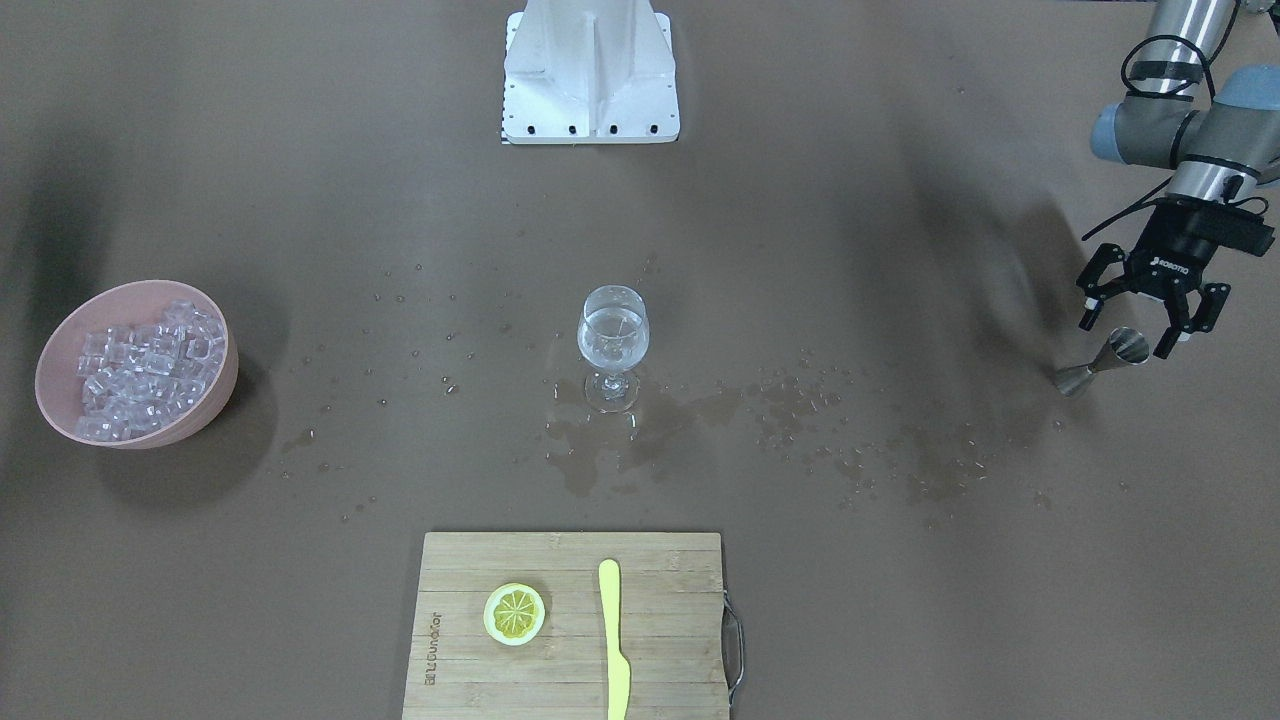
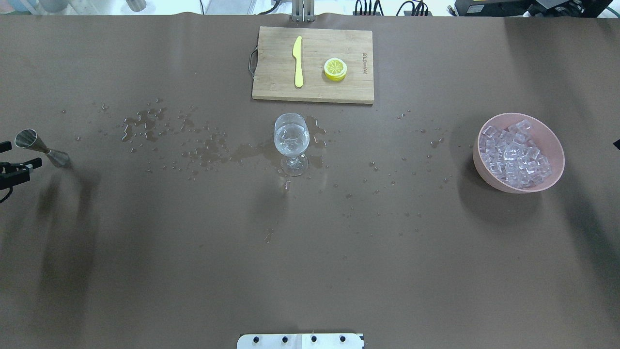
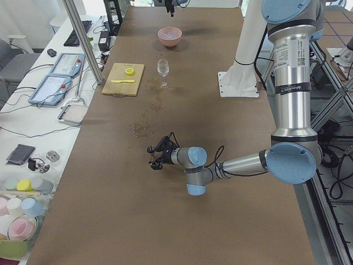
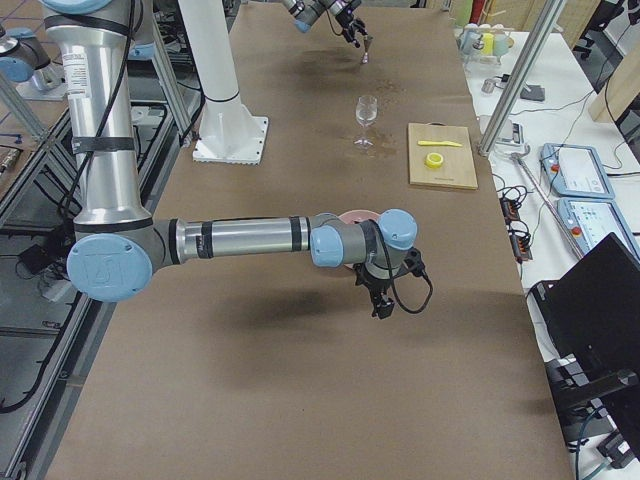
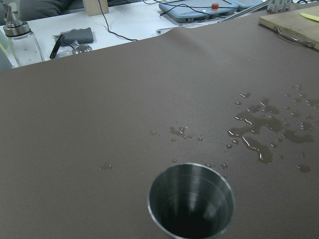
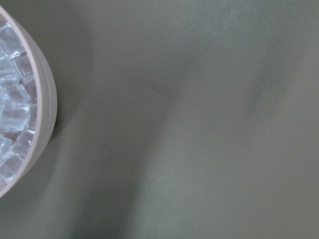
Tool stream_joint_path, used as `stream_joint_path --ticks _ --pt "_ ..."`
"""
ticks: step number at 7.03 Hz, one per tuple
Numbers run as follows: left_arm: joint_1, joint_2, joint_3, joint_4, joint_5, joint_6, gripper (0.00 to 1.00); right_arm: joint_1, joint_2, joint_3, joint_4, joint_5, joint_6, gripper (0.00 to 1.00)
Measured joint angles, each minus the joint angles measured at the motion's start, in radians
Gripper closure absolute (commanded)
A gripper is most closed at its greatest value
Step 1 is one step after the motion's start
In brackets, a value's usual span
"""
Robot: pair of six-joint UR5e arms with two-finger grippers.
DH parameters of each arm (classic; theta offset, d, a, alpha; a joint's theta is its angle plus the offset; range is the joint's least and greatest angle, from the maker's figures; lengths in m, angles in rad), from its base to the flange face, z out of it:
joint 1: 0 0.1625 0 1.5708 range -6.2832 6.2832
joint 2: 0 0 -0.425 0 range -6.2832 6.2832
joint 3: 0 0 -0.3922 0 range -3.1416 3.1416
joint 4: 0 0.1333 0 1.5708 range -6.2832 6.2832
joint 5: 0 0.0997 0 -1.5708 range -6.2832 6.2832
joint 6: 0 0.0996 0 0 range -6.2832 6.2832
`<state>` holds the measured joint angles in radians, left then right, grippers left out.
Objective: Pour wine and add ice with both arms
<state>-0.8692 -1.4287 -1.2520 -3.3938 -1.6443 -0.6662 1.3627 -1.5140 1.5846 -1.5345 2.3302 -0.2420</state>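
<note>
The left arm (image 1: 1180, 130) is reaching down near the table's (image 1: 900, 600) end on the robot's left. The left gripper (image 1: 1127, 335) is hanging over a steel jigger (image 1: 1098, 362) with its jaws spread wide. The fingers are straddling the upper cup and gripping nothing. The jigger is standing upright on the tabletop, and the left wrist view is looking down into its open mouth.

The wine (image 1: 612, 348) is sitting in a stemmed glass (image 1: 612, 325) at the middle of the table, filling the lower part of the bowl. Spilled drops and puddles (image 1: 640, 430) are lying around the glass foot and trailing toward the jigger.

The ice (image 1: 145, 365) is heaped in a pink bowl (image 1: 215, 400) near the end on the robot's right. The right arm (image 4: 250, 240) is stretching out low there, and the right gripper (image 4: 381, 297) seems to be hovering just beside the bowl, toward that end. Its jaws are standing wide open.

A wooden cutting board (image 1: 660, 650) is lying at the edge farthest from the robot, carrying a lemon slice (image 1: 514, 613) and a yellow knife (image 1: 614, 640).
</note>
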Motion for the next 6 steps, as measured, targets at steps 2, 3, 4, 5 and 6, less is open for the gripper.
stream_joint_path --ticks 2,3,4,5,6 --pt "-0.002 0.064 -0.016 -0.062 -0.021 -0.004 0.02 0.000 0.000 0.000 0.000 0.000 0.000 0.00" --pt "-0.012 0.100 -0.038 -0.075 -0.070 -0.009 0.02 0.000 0.000 0.001 0.001 0.001 0.000 0.00" --pt "-0.043 0.126 -0.055 -0.068 -0.137 -0.012 0.02 0.000 0.000 0.002 0.002 0.000 0.000 0.00" --pt "-0.106 0.127 -0.067 -0.024 -0.219 -0.014 0.02 -0.001 0.000 0.003 0.002 0.000 0.000 0.00" --pt "-0.205 0.100 -0.084 0.079 -0.328 -0.014 0.02 -0.001 0.003 0.005 0.002 -0.002 -0.001 0.00"
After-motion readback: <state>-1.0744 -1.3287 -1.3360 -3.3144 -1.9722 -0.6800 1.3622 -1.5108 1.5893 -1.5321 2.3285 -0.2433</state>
